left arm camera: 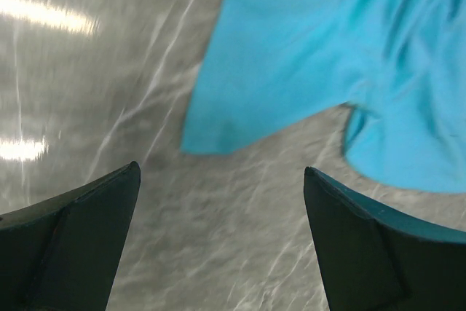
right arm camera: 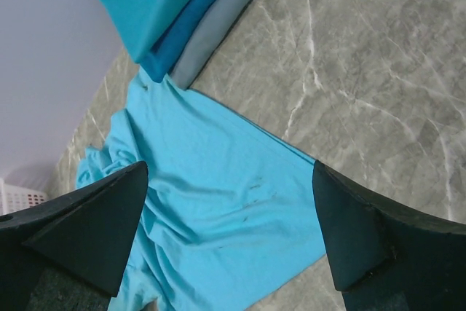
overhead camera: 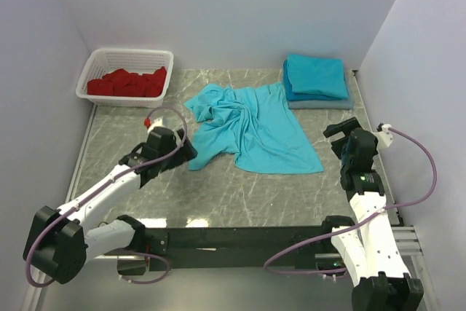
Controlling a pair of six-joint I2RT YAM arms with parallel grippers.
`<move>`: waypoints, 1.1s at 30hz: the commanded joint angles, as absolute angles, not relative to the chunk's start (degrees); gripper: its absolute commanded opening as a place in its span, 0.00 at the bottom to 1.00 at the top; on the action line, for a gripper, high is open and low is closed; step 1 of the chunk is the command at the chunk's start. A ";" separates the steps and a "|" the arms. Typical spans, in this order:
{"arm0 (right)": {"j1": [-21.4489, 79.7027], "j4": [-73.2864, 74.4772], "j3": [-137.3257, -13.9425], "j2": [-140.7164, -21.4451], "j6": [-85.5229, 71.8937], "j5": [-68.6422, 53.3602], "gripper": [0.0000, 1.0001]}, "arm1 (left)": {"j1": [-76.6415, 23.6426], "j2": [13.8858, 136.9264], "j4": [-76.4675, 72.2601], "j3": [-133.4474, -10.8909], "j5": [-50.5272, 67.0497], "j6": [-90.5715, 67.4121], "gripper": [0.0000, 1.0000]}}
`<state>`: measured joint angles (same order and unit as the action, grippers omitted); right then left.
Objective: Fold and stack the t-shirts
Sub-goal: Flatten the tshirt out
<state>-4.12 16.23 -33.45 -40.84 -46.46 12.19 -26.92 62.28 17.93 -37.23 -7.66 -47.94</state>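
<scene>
Left gripper [left arm camera: 222, 172]: jaws spread wide, holding nothing, just beside the loose shirt's near-left tip.
Right gripper [right arm camera: 229, 169]: jaws spread wide, empty, near the right edge of the table [overhead camera: 218, 194].
Shirt [overhead camera: 251, 125]: turquoise, crumpled, mid-table.
Stack [overhead camera: 314, 78]: folded shirts, far right corner.
Basket [overhead camera: 127, 54]: white, far left corner, red cloth [overhead camera: 127, 83] inside.

Robot lab cell: plain white panels [overhead camera: 218, 5] box in a grey marble-look tabletop [overhead camera: 240, 194]; black rail [overhead camera: 240, 238] at near edge carries cabled arms [overhead camera: 102, 191] [overhead camera: 366, 209].
</scene>
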 commanded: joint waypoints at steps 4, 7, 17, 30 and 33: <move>-4.39 14.94 -35.15 -42.80 -47.46 11.43 0.99 | -26.90 62.74 13.90 -32.70 -3.52 -54.49 0.98; -4.39 16.26 -36.65 -45.78 -46.32 9.94 0.99 | -27.07 66.79 12.23 -33.13 -2.55 -55.02 0.93; -4.31 17.75 -39.02 -50.71 -43.95 6.68 0.97 | -27.25 75.58 11.69 -34.72 -4.04 -55.99 0.56; -4.39 16.96 -38.67 -51.24 -44.03 6.15 0.95 | -27.25 83.23 11.16 -37.18 -5.10 -55.99 0.25; -4.39 16.96 -38.58 -51.77 -43.77 5.71 0.94 | -27.25 83.76 11.07 -37.27 -5.36 -56.07 0.06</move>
